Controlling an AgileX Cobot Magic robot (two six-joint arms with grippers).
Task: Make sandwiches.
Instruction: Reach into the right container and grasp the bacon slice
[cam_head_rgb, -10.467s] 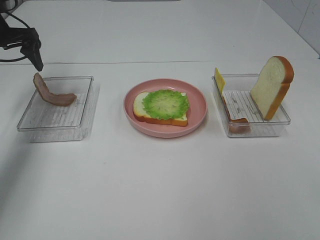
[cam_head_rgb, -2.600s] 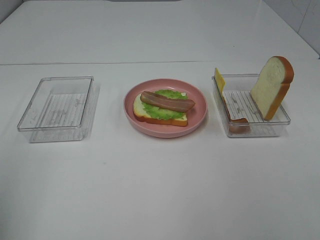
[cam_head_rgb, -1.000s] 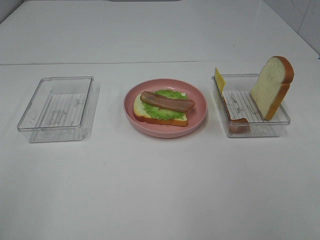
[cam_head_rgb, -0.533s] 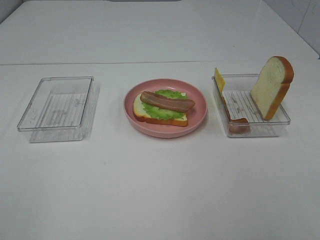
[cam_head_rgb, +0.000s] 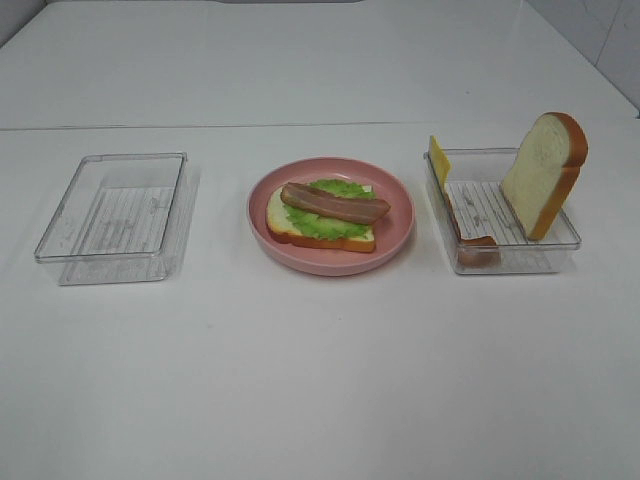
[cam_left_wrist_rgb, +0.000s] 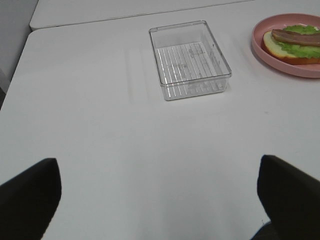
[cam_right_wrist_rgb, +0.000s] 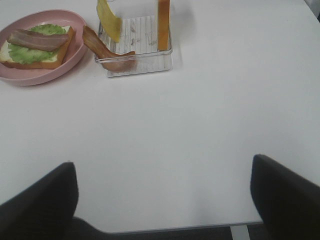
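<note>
The open sandwich sits on a round pink plate (cam_head_rgb: 330, 262) in the middle of the table. It is a bread slice (cam_head_rgb: 285, 228), green lettuce (cam_head_rgb: 312, 223) and one bacon strip (cam_head_rgb: 335, 204) on top. The right clear tray (cam_head_rgb: 520, 248) holds a yellow cheese square (cam_head_rgb: 439, 158), a second bacon strip (cam_head_rgb: 472, 240) and an upright bread slice (cam_head_rgb: 540, 175). Neither gripper shows in the exterior view. My left gripper (cam_left_wrist_rgb: 157, 165) is open and empty, well short of the left tray (cam_left_wrist_rgb: 190, 62). My right gripper (cam_right_wrist_rgb: 162, 165) is open and empty, short of the right tray (cam_right_wrist_rgb: 140, 60).
The left clear tray (cam_head_rgb: 110, 215) has nothing in it. The plate and sandwich show at the edge of the left wrist view (cam_left_wrist_rgb: 287, 67) and of the right wrist view (cam_right_wrist_rgb: 40, 77). The white table's near edge shows in the right wrist view.
Since 10.5 s ago the bacon strip has gone from the left tray onto the lettuce, and the left arm has left the exterior view. Nothing has moved in the last 2.6 s.
</note>
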